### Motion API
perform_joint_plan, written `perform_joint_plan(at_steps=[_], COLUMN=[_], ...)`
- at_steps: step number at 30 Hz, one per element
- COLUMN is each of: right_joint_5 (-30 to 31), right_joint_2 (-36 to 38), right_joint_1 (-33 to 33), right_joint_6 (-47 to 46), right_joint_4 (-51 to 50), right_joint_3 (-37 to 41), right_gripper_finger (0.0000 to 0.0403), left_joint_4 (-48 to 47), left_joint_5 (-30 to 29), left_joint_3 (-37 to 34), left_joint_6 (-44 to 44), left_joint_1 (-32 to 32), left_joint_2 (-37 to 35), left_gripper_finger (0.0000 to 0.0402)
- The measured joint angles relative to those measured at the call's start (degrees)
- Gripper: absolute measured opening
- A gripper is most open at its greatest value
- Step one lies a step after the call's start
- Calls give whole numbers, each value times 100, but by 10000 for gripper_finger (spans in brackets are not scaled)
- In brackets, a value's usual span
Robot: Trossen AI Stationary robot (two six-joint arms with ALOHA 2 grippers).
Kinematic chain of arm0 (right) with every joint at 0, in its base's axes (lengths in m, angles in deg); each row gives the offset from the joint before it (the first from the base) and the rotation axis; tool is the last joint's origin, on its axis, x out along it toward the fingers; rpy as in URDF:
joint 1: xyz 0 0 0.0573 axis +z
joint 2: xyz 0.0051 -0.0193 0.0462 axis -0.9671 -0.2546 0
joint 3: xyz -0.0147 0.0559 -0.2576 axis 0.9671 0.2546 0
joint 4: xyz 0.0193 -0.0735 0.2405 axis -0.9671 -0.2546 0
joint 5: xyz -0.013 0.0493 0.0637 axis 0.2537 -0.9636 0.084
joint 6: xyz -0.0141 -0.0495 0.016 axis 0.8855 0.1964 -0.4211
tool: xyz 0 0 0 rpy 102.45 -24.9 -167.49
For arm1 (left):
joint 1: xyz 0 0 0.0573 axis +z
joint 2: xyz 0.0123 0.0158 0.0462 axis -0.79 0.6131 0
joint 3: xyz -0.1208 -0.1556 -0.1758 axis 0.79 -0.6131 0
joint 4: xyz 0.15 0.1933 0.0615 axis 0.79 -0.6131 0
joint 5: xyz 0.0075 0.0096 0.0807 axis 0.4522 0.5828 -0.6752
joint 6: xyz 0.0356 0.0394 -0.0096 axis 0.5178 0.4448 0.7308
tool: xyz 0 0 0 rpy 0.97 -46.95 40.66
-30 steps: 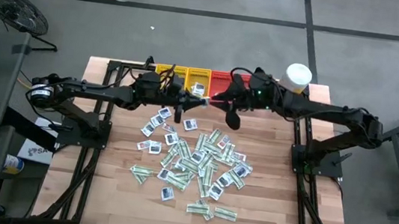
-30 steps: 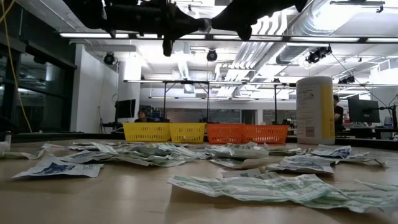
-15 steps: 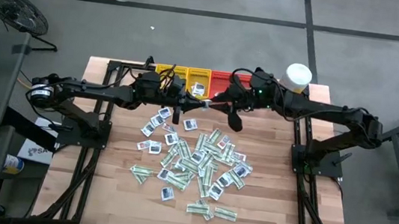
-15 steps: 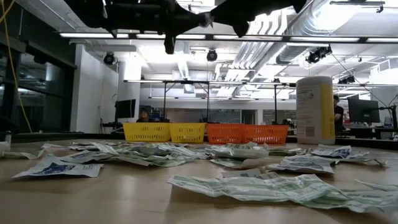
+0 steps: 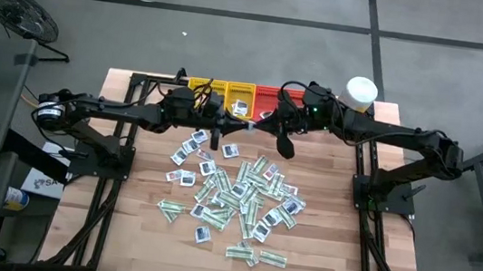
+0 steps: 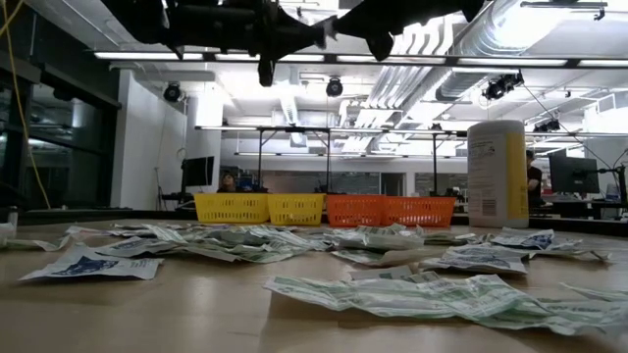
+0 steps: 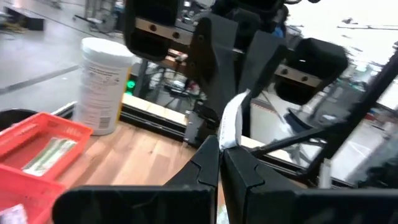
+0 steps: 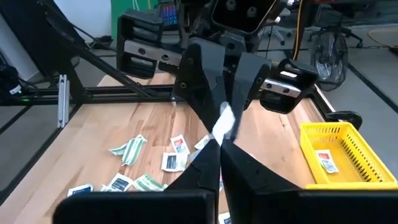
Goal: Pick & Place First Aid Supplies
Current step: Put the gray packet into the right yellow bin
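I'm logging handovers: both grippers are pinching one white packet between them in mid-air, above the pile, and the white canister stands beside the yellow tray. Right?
Not quite. The white canister stands beside the red tray, not the yellow one; the high view shows it. The rest holds: the left gripper and right gripper both pinch one white packet in mid-air above the pile.

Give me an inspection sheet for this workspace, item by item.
Surface: pale wooden table, in use.
Job's things: small flat paper packets, green-white strips and blue-centred squares, scattered mid-table; a few lie in the trays.
Clutter: yellow plastic tray, red plastic tray and tall white cylindrical canister at the far edge.
Grippers: left tool and right tool meet above the table, both shut on one white packet.
Cables: yellow cord hanging in the room.
Surroundings: workshop hall; floor fan.
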Motion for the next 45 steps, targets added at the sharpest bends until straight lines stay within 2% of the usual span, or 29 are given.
perform_joint_plan(at_steps=[6, 12, 16, 20, 26, 31, 35, 45], right_joint_5=[66, 1241, 1859, 2017, 2053, 2054, 2053, 2122], right_joint_2=[-4, 51, 163, 199, 216, 216, 216, 254], right_joint_1=[-86, -239, -317, -433, -583, -730, -831, -1051], right_joint_6=[-77, -212, -210, -207, -212, -230, -234, -635], right_joint_4=[-236, -695, -1136, -1416, -1553, -1668, -1789, -2237], right_joint_3=[0, 0, 0, 2, 0, 0, 0, 0], right_gripper_finger=[2, 27, 48, 67, 80, 80, 80, 80], left_joint_4=[-362, -736, -1298, -1833, -1958, -1964, -2339, -4899], left_joint_5=[-915, -1778, -1952, -1730, -735, -46, 78, -78], left_joint_3=[11, 11, 11, 11, 19, 259, 843, 2744], left_joint_6=[13, -1, -305, -577, -943, -1051, -968, -731], left_joint_1=[12, 75, 460, 1037, 1935, 2277, 2320, 2369], left_joint_2=[-2, -7, -7, 28, 336, 920, 1423, 2625], left_gripper_finger=[0, 0, 0, 0, 0, 0, 0, 0])
